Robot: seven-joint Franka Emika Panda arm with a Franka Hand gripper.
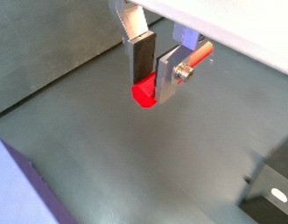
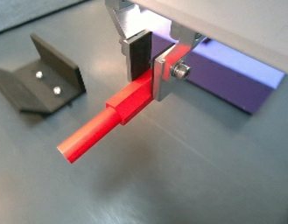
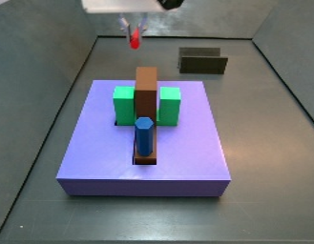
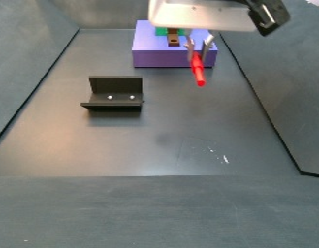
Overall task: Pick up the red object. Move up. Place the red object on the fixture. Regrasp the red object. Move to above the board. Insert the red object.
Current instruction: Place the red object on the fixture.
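Observation:
My gripper point(image 1: 156, 83) is shut on the red object point(image 2: 108, 121), a thin bright-red peg that juts out from between the silver fingers point(image 2: 173, 74); its end shows in a wrist view point(image 1: 145, 92). In both side views the gripper point(image 4: 197, 44) hangs in the air with the peg point(image 3: 135, 39) point(image 4: 198, 70) slanting down from it. The fixture point(image 4: 112, 94), a dark L-shaped bracket, stands on the floor apart from the gripper and also shows in three other views point(image 2: 38, 79) point(image 3: 202, 61) point(image 1: 270, 188). The lavender board point(image 3: 149, 143) lies on the floor.
On the board stand green blocks point(image 3: 125, 105), a tall brown upright piece point(image 3: 146, 91) and a blue hexagonal peg point(image 3: 144, 136). The board's corner shows in both wrist views point(image 2: 234, 74) point(image 1: 24, 192). Dark walls point(image 4: 32, 77) ring the grey floor.

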